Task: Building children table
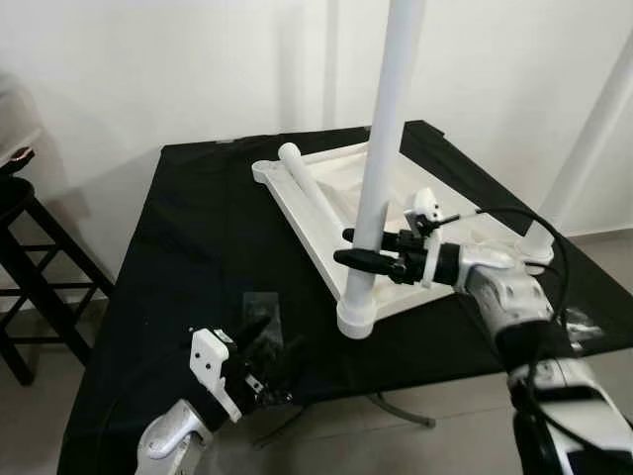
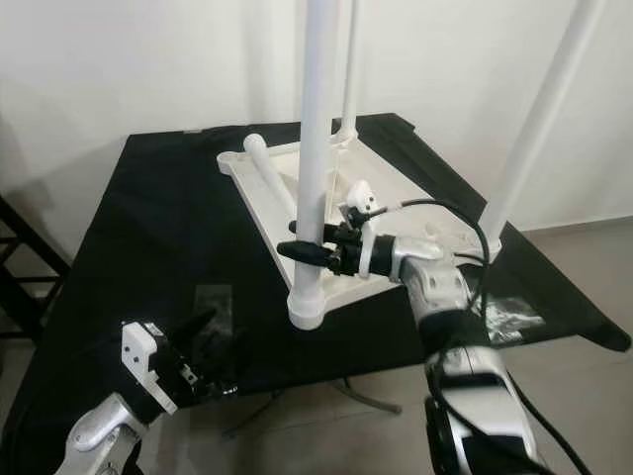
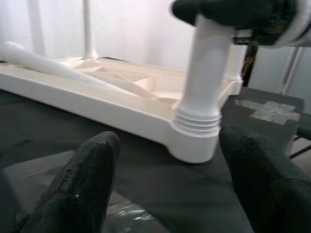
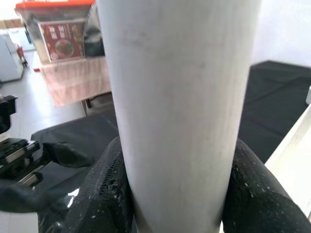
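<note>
White plastic tabletop (image 1: pixel 326 213) lies upside down on a black cloth-covered table (image 1: pixel 198 228), ribbed underside up, smooth and matte. Its near corner socket sits close to the table's front edge. An upright leg (image 1: pixel 381 158), a smooth white round tube, stands in that socket, threaded collar visible at the base. A loose leg (image 1: pixel 309 185), same tube shape with a rounded end, lies flat across the tabletop. Another standing leg (image 1: pixel 584 148) rises at the far right corner, and one more at the back.

Right gripper (image 1: pixel 364 249) is clamped on the upright leg partway up, its textured black fingers (image 4: pixel 104 194) pressed to either side of the tube.

Left gripper (image 1: pixel 272 361) hovers low at the table's front edge, near the socket corner, fingers (image 3: pixel 87 179) spread apart, touching nothing. Clear crinkly plastic bag (image 1: pixel 262 309) lies flat on the cloth just beyond it.

Bare cloth left of the tabletop gives open room. Dark wooden stool (image 1: pixel 30 267) stands off the table's left side, well apart. White wall behind.
</note>
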{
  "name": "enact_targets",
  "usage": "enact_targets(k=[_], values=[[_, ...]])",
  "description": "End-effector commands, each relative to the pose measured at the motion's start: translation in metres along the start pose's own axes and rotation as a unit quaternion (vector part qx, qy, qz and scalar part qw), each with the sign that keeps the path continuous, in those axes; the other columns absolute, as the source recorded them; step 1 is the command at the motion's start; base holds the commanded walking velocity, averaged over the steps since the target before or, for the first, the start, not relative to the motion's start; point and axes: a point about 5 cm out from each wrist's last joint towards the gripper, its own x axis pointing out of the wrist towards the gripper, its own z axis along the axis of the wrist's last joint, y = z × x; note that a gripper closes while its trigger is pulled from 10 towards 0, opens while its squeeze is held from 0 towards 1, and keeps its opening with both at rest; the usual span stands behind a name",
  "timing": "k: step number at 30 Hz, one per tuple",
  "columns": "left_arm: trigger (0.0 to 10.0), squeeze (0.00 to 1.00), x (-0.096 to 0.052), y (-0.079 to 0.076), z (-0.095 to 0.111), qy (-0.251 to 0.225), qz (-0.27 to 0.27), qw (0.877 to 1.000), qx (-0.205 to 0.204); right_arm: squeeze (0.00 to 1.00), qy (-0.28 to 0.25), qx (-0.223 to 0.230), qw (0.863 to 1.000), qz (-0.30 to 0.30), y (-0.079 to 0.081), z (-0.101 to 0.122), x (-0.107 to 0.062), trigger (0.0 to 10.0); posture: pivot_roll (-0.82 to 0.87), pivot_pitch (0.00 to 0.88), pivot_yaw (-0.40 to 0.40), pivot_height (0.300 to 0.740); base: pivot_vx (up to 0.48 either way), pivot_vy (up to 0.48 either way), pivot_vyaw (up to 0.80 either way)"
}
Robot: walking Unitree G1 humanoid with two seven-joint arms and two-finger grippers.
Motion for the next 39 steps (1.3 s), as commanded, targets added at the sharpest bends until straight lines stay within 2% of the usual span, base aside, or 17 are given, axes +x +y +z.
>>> enact_targets(k=[1, 6, 7, 8, 11, 21, 22, 23, 24, 29, 31, 32, 34, 35, 36, 37, 39], values=[[10.0, 0.00, -0.004, 0.002, -0.001, 0.009, 0.000, 1.000, 0.007, 0.00, 0.047, 0.052, 0.997, -0.022, 0.008, -0.033, -0.009, 0.0, 0.01, 0.000, 0.021, 0.740, 0.000, 0.000, 0.00], [10.0, 0.00, -0.006, 0.003, -0.001, 0.010, 0.000, 1.000, 0.007, 0.00, 0.093, 0.071, 0.990, -0.075, 0.021, -0.060, -0.006, 0.0, 0.00, 0.000, 0.021, 0.740, 0.000, 0.000, 0.00], [10.0, 0.00, -0.007, 0.003, 0.000, 0.011, -0.001, 1.000, 0.007, 0.00, 0.114, 0.085, 0.968, -0.206, 0.037, -0.085, 0.014, 0.0, 0.01, 0.000, 0.033, 0.740, 0.000, 0.000, 0.00], [10.0, 0.00, -0.007, 0.003, 0.000, 0.011, -0.001, 1.000, 0.007, 0.00, 0.114, 0.085, 0.968, -0.206, 0.037, -0.085, 0.014, 0.0, 0.01, 0.000, 0.033, 0.740, 0.000, 0.000, 0.00], [10.0, 0.00, -0.007, 0.004, 0.000, 0.016, -0.004, 1.000, 0.010, 0.00, 0.114, 0.105, 0.930, -0.334, 0.074, -0.104, 0.047, 0.0, 0.02, 0.000, 0.041, 0.740, 0.000, 0.000, 0.00], [10.0, 0.00, -0.007, 0.005, -0.001, 0.017, -0.001, 1.000, 0.009, 0.00, 0.101, 0.105, 0.916, -0.374, 0.074, -0.095, 0.056, 0.0, 0.01, 0.000, 0.045, 0.740, 0.000, 0.000, 0.00], [10.0, 0.00, -0.007, 0.005, -0.001, 0.017, -0.002, 1.000, 0.008, 0.00, 0.096, 0.109, 0.924, -0.353, 0.078, -0.091, 0.058, 10.0, 0.01, 0.000, 0.048, 0.740, 0.000, 0.000, 0.00], [10.0, 0.00, -0.006, 0.006, -0.001, 0.017, -0.003, 1.000, 0.007, 0.04, 0.091, 0.106, 0.931, -0.337, 0.079, -0.087, 0.059, 10.0, 0.01, 0.000, 0.048, 0.740, 0.000, 0.000, 0.00], [10.0, 0.00, -0.006, 0.005, -0.001, 0.018, -0.005, 1.000, 0.006, 1.00, 0.077, 0.110, 0.943, -0.305, 0.078, -0.080, 0.063, 10.0, 0.01, 0.000, 0.050, 0.740, 0.000, 0.000, 0.00], [10.0, 0.00, -0.005, 0.006, -0.002, 0.018, -0.007, 1.000, 0.006, 1.00, 0.045, 0.112, 0.957, -0.263, 0.076, -0.066, 0.068, 10.0, 0.01, 0.000, 0.050, 0.740, 0.000, 0.000, 0.00], [10.0, 0.00, -0.003, 0.006, -0.002, 0.017, -0.005, 1.000, 0.007, 1.00, 0.000, 0.067, 0.983, -0.171, 0.066, -0.038, 0.070, 10.0, 0.01, 0.000, 0.041, 0.740, 0.000, 0.000, 0.00], [10.0, 0.00, -0.003, 0.006, -0.002, 0.016, -0.004, 1.000, 0.008, 0.82, -0.009, 0.047, 0.991, -0.128, 0.060, -0.028, 0.068, 10.0, 0.01, 0.000, 0.041, 0.740, 0.000, 0.000, 0.00], [10.0, 0.00, -0.003, 0.006, -0.002, 0.016, -0.004, 1.000, 0.008, 0.82, -0.009, 0.047, 0.991, -0.128, 0.060, -0.028, 0.068, 10.0, 0.01, 0.000, 0.041, 0.740, 0.000, 0.000, 0.00], [10.0, 0.00, -0.002, 0.006, -0.002, 0.015, -0.003, 1.000, 0.009, 0.53, -0.001, 0.009, 0.996, -0.084, 0.054, -0.022, 0.063, 10.0, 0.01, 0.000, 0.035, 0.740, 0.000, 0.000, 0.00], [10.0, 0.00, -0.002, 0.006, -0.002, 0.015, -0.003, 1.000, 0.009, 0.53, -0.001, 0.009, 0.996, -0.084, 0.054, -0.022, 0.063, 10.0, 0.01, 0.000, 0.035, 0.740, 0.000, 0.000, 0.00], [10.0, 0.00, -0.001, 0.006, -0.002, 0.014, -0.002, 1.000, 0.009, 0.00, 0.013, -0.015, 0.999, -0.038, 0.046, -0.017, 0.057, 10.0, 0.02, 0.000, 0.027, 0.740, 0.000, 0.000, 0.00], [10.0, 0.00, 0.000, 0.005, -0.003, 0.014, -0.001, 1.000, 0.010, 0.00, 0.027, -0.026, 0.999, -0.008, 0.037, -0.013, 0.052, 10.0, 0.03, 0.000, 0.023, 0.740, 0.000, 0.000, 0.00]])
